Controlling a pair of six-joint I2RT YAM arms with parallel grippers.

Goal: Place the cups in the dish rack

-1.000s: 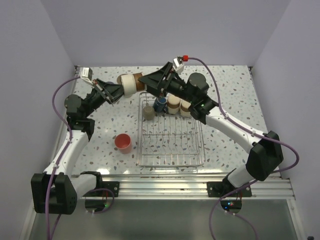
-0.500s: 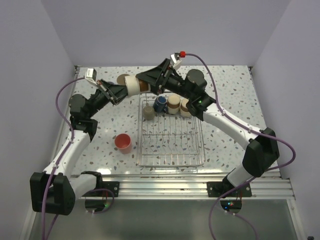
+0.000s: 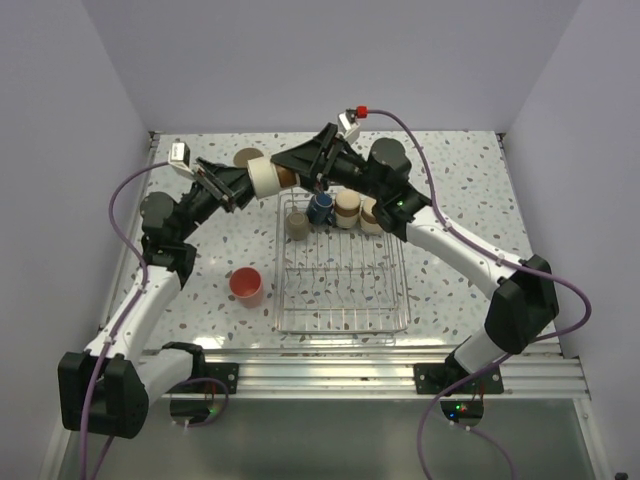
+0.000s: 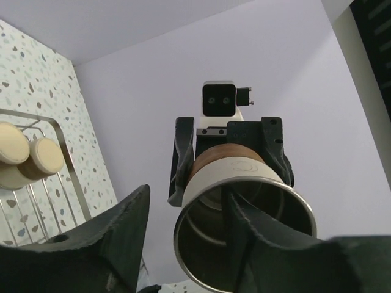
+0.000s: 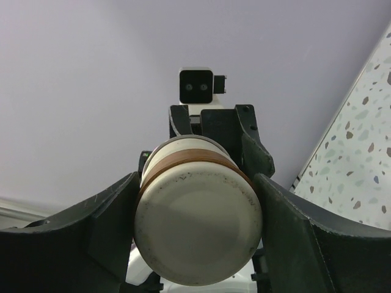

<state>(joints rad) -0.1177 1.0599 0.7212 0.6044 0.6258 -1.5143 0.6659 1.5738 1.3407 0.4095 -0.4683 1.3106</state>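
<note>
Gripped the cream, brown-banded cup sideways by its base in the right claw, fingers tight on both sides. Had the left claw spread open, rim between its fingers. Hung over the dish rack's far-left corner; coral-pink cup out on the surface, left of it.

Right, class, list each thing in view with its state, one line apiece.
cream cup: sideways in the air between the grippers
left gripper: jaws open, one inside the cup's mouth
right gripper: jaws shut on cream cup
dish rack: partly loaded at its far end
coral cup: upright on table, outside rack
</note>
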